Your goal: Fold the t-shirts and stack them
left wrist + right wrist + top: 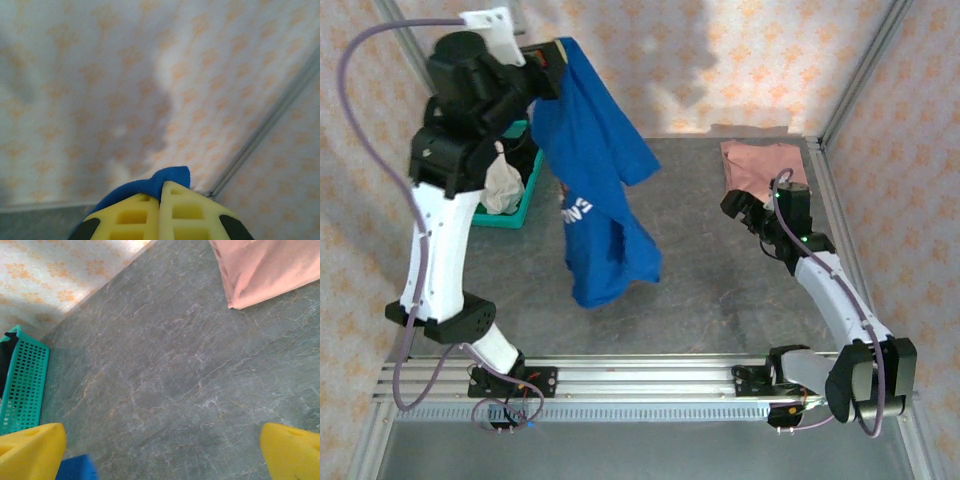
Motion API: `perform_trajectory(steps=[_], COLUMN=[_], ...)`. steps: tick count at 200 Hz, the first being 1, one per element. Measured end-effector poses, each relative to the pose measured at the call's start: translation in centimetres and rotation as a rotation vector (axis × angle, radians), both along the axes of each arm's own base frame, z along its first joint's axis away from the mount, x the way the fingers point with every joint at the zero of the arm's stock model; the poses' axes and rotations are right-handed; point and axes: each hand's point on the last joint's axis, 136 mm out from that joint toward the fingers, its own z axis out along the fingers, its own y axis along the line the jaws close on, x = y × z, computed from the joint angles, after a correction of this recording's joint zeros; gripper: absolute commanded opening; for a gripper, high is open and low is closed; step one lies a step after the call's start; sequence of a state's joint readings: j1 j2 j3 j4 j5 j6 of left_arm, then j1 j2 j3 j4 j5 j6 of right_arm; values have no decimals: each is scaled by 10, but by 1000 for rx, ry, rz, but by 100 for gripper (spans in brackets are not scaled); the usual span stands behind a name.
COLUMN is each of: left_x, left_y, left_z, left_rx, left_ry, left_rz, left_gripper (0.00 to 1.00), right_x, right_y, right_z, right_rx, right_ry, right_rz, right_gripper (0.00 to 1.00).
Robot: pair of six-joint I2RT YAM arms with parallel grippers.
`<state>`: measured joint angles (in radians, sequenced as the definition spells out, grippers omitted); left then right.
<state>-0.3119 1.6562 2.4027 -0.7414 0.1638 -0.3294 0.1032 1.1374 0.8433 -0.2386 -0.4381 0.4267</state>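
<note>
Two shirts: blue shirt point(595, 190) hangs in the air at upper left of the top view, draped from the left end effector point(548, 62); pink shirt point(760, 165) lies flat, apparently folded, at the table's point(700, 290) upper right.
Left end effector: pinched tight on a bunched edge of the blue cloth.
Right end effector point(738, 208): spread wide, holding nothing, well above the table beside the pink shirt.
Handling: likely light and limp; it sags and twists from one pinch.
Where to grip: probably a free hem or shoulder corner, to spread it flat.
</note>
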Motion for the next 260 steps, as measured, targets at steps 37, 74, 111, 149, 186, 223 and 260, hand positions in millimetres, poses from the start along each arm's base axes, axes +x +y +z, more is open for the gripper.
perform_trajectory(steps=[37,74,111,149,186,223,260], left_x=[114,145,46,-25,-48,-53,-47], left_y=[3,7,-14,-74,-87,-82,-76], left_z=[-140,-339,-426,-402,-452,-477,-475], left_rx=[149,360,533,517,514,503,473], left_ry=[296,732,947,816,877,924,903], left_rz=[187,224,118,-72,-125,-112,-91], left_gripper=[76,75,74,71,70,70,70], right_x=[-9,-33,-62,-80,-89,-93,-93], right_y=[14,62,104,115,109,109,96], right_z=[-11,-53,-117,-151,-175,-176,-157], right_rx=[-30,-125,-261,-346,-388,-414,-465], right_ry=[33,129,274,349,411,415,406], right_rz=[29,158,307,366,347,335,296], right_gripper=[100,95,93,83,61,20,0])
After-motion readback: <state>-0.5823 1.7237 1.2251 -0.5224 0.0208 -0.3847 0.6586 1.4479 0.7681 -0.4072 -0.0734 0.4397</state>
